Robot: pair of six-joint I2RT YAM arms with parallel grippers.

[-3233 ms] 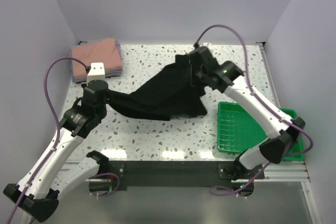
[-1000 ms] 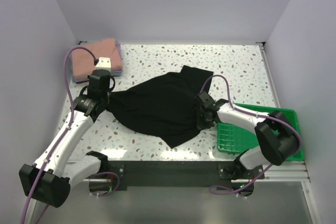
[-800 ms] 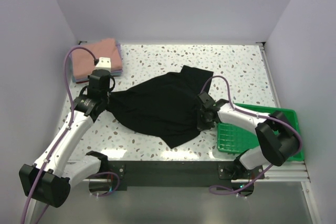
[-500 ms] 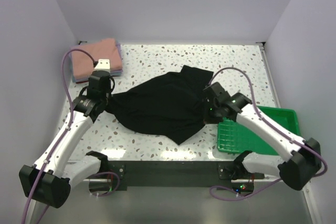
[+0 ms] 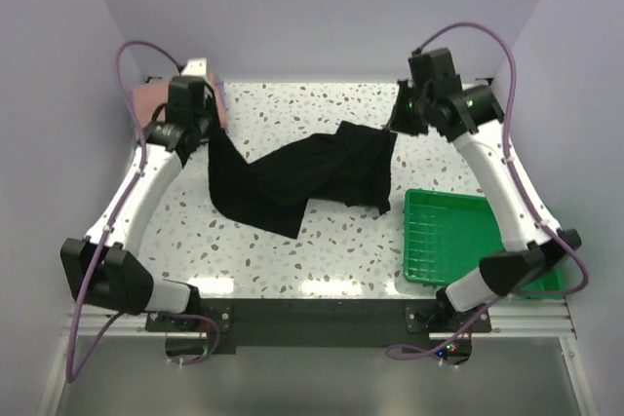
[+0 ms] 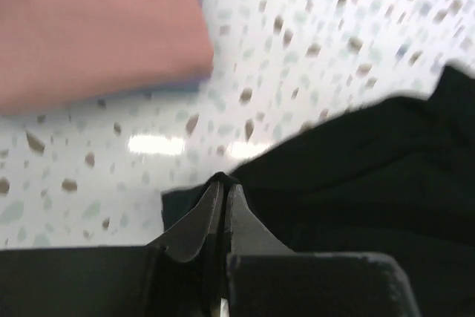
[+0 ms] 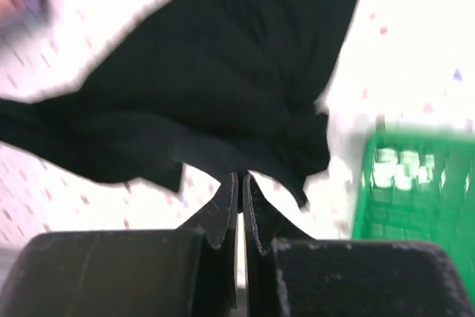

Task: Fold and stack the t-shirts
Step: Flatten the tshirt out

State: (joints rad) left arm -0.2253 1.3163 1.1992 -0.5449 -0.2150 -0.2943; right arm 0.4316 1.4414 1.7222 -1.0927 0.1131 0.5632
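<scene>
— Where is the black shirt sitting?
— It is hanging stretched between the two hands over the middle of the desk. Its ends are lifted and its middle is sagging in folds towards the speckled top.
— What is the left hand doing?
— Its fingers are pressing together on one corner of the black cloth, up near the far left of the desk.
— And the right hand?
— It is pinching the other end the same way, fingers closed on the cloth, raised near the far right. The shirt is drooping below it.
— Are other shirts showing?
— A folded pink shirt is lying in the far left corner, near the left hand. A lavender shirt is peeking out under its edge. From above, the left arm is hiding most of that pile.
— Anything else?
— A green tray is sitting at the near right, just beside the black shirt's hanging right edge. Whether they are touching, I cannot tell.
</scene>
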